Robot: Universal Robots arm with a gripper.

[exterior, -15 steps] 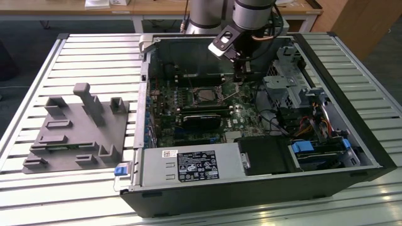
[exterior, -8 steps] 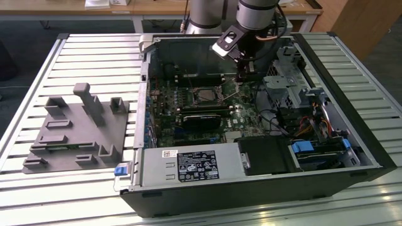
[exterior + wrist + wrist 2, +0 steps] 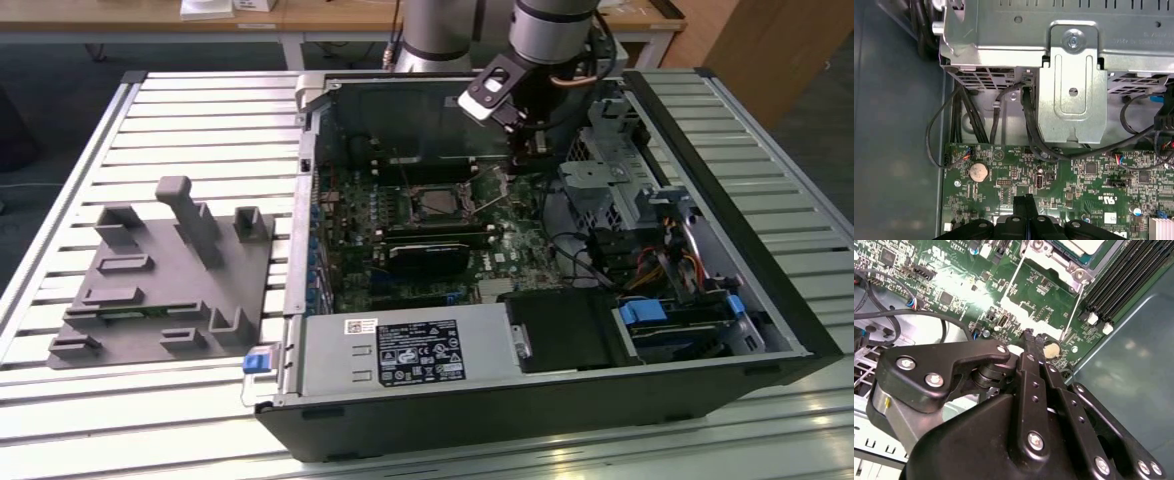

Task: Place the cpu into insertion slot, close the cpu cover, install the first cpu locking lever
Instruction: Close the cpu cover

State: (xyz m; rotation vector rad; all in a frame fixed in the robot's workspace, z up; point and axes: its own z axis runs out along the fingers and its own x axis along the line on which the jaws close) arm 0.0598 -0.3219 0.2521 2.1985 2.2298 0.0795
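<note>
Hand [image 3: 1029, 335], fingers pressed together on nothing visible, poised over the motherboard [image 3: 1049, 295] edge nearest the drive cage [image 3: 1069, 90]. The cpu [image 3: 1081, 245] lies mid-board in the insertion slot [image 3: 404, 206], cpu cover [image 3: 1051, 262] apparently lowered; a thin locking lever [image 3: 1074, 307] runs from socket toward hand

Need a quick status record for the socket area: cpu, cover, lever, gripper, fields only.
cpu: shows through the cover's cut-out
cpu cover: looks folded down over the cpu
locking lever: thin wire rod beside the socket, appears unlatched
gripper: shut, nothing visibly held, tips low over the motherboard near the lever's end
pc case: open, lying on the slatted table
</note>
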